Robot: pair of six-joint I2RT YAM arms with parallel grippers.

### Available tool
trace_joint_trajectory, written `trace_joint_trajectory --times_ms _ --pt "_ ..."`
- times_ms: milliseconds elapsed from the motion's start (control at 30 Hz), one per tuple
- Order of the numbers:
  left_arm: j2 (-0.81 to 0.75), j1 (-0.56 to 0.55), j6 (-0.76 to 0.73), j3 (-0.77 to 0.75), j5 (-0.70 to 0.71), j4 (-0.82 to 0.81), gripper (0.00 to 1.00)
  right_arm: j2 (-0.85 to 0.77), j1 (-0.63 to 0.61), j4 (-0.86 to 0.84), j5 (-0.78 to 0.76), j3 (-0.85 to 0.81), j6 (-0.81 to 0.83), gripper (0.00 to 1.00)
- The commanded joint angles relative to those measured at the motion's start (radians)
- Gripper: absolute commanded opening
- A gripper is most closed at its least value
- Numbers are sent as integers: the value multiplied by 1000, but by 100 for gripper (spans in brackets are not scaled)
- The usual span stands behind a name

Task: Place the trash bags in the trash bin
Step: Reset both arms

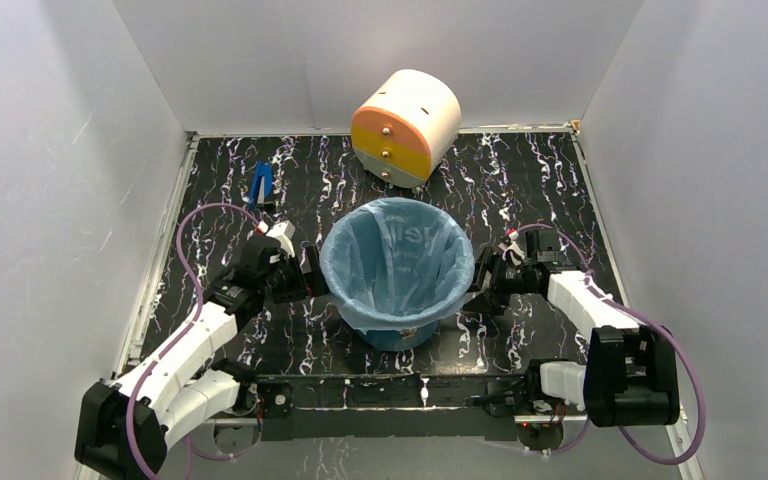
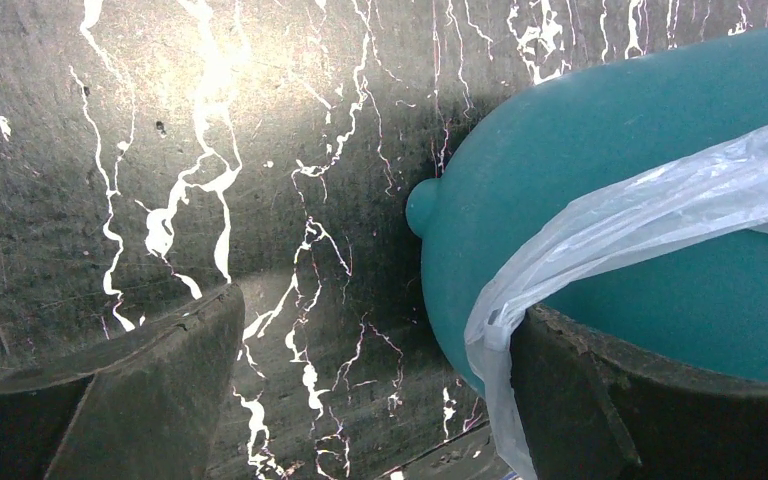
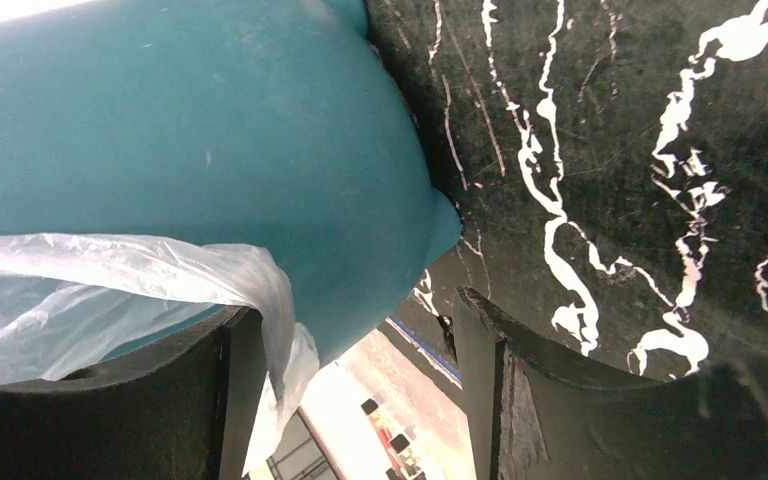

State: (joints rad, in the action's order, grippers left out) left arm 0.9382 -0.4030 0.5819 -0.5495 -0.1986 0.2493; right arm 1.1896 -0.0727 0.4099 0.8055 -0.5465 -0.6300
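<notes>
The teal trash bin (image 1: 400,336) stands upright at the table's middle. The light-blue trash bag (image 1: 397,258) lines it, its hem folded over the rim. My left gripper (image 1: 306,272) is at the bin's left side and is open. In the left wrist view the left gripper (image 2: 370,400) has one finger (image 2: 650,410) against the bag hem (image 2: 600,230) on the bin wall (image 2: 580,140). My right gripper (image 1: 481,280) is at the bin's right side. In the right wrist view the right gripper (image 3: 360,400) is part open outside the bin, with the bag hem (image 3: 260,290) beside one finger (image 3: 160,400).
A cream-and-orange drum (image 1: 407,125) lies at the back of the table. A small blue object (image 1: 260,184) lies at the back left. White walls enclose the marbled black table (image 1: 560,190) on three sides.
</notes>
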Motion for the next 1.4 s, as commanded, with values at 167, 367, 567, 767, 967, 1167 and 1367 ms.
trace_joint_trajectory --times_ms 167,367,567,767,967,1167,1367 --pt "23 1 -16 40 9 -13 94 72 -27 -64 -83 -37 -15 72" --pt "34 1 9 63 -5 -51 94 109 -29 -80 -101 -56 -24 74" --pt "-27 1 37 47 71 -27 95 23 -29 -19 -227 -92 -44 84" --pt "-92 0 77 8 237 62 96 -170 -29 33 -463 -132 -115 90" --pt "-120 0 99 -28 328 127 96 -294 -29 56 -597 -173 -127 92" --pt "-120 1 48 -45 223 120 96 -311 -29 90 -598 -222 -98 92" --pt "-89 0 17 -94 85 192 96 -276 -29 121 -447 -289 -25 94"
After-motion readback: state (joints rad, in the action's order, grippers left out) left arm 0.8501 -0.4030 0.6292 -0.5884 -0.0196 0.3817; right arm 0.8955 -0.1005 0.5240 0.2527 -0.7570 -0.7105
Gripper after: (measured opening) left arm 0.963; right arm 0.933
